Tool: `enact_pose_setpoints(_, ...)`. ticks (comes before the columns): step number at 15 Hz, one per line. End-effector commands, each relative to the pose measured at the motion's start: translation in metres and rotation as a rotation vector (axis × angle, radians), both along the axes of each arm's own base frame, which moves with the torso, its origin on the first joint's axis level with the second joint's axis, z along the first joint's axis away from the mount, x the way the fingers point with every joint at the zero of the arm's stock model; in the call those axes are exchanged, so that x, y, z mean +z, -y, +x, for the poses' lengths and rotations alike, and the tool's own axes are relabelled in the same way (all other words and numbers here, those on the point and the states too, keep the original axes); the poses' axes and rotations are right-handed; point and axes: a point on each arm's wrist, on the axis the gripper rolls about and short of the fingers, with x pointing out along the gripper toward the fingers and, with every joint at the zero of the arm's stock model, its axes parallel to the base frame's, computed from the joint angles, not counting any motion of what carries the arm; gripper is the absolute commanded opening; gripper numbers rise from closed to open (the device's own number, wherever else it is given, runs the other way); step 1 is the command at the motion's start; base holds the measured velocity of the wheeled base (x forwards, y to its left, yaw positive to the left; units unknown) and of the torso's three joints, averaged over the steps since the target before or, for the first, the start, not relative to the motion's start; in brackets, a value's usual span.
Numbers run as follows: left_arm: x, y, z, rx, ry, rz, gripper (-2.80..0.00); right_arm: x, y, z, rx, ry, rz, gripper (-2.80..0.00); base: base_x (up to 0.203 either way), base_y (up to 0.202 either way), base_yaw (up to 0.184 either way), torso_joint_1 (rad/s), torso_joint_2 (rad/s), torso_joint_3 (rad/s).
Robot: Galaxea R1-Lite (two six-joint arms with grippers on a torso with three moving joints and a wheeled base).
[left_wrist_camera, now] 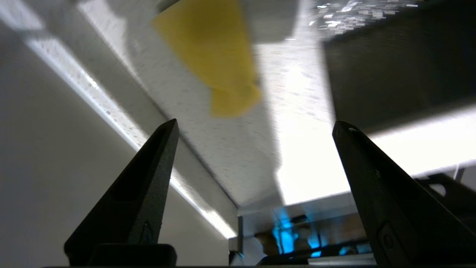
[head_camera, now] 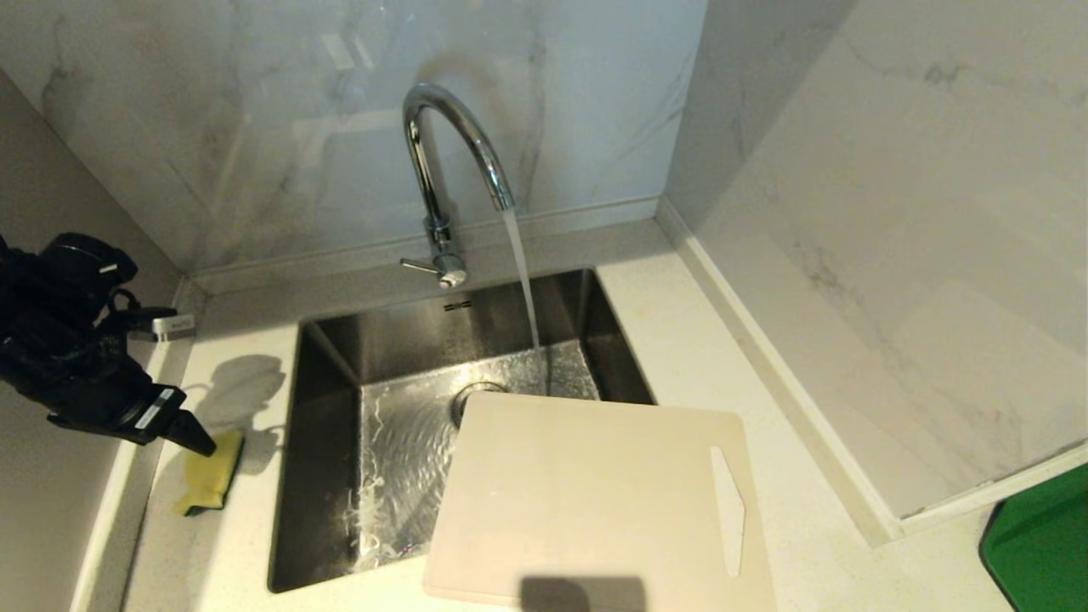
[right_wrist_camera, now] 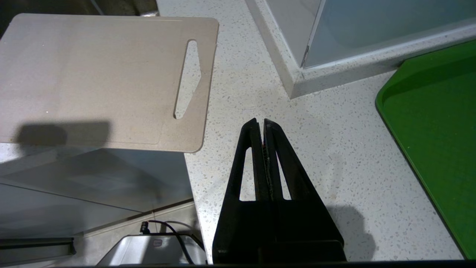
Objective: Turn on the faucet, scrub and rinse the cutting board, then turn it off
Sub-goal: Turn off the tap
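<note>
Large cream-beige rectangular plastic cutting board [head_camera: 586,501]: laid across front right corner of steel sink [head_camera: 323,442], slot handle over desk [head_camera: 816,527]. Judged stiff, light, slippery when wetted; best gripped at slot. Water run from chrome gooseneck faucet [head_camera: 450,153]. Left gripper [left_wrist_camera: 253,130] spread wide near yellow sponge [head_camera: 208,480]. Right gripper [right_wrist_camera: 260,124] closed, empty.

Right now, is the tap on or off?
On: water streams from the faucet spout into the sink, rippling across its bottom.

White speckled counter [head_camera: 680,340] carries cutting board [head_camera: 595,501], sponge [head_camera: 211,480], perhaps a green tray [head_camera: 1041,535].
</note>
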Motion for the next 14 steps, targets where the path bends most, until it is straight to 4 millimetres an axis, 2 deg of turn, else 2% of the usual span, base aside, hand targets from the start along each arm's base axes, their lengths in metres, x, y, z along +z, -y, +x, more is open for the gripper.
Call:
enact_pose_setpoints(1, 0.037, 0.019, -0.017, -0.086, 0.079, -0.013, 0.00, 0.000, 0.000, 0.000, 0.001, 0.000, 0.001, -2.80, 0.000, 0.000, 0.000, 0.000, 0.00, 0.000)
enact_pose_setpoints(4, 0.054, 0.038, -0.012, -0.200, 0.129, 0.006, 0.00, 0.000, 0.000, 0.000, 0.001, 0.000, 0.000, -2.80, 0.000, 0.000, 0.000, 0.000, 0.00, 0.000)
enact_pose_setpoints(8, 0.073, 0.073, 0.023, -0.253, 0.243, -0.024, 0.00, 0.000, 0.000, 0.000, 0.000, 0.000, 0.000, -2.80, 0.000, 0.000, 0.000, 0.000, 0.00, 0.000)
enact_pose_setpoints(11, 0.053, 0.113, 0.061, -0.284, 0.305, -0.068, 0.00, 0.000, 0.000, 0.000, 0.001, 0.000, 0.000, -2.80, 0.000, 0.000, 0.000, 0.000, 0.00, 0.000)
enact_pose_setpoints(14, 0.042, 0.143, 0.081, -0.261, 0.406, -0.113, 0.00, 0.000, 0.000, 0.000, 0.001, 0.000, 0.000, -2.80, 0.000, 0.000, 0.000, 0.000, 0.00, 0.000)
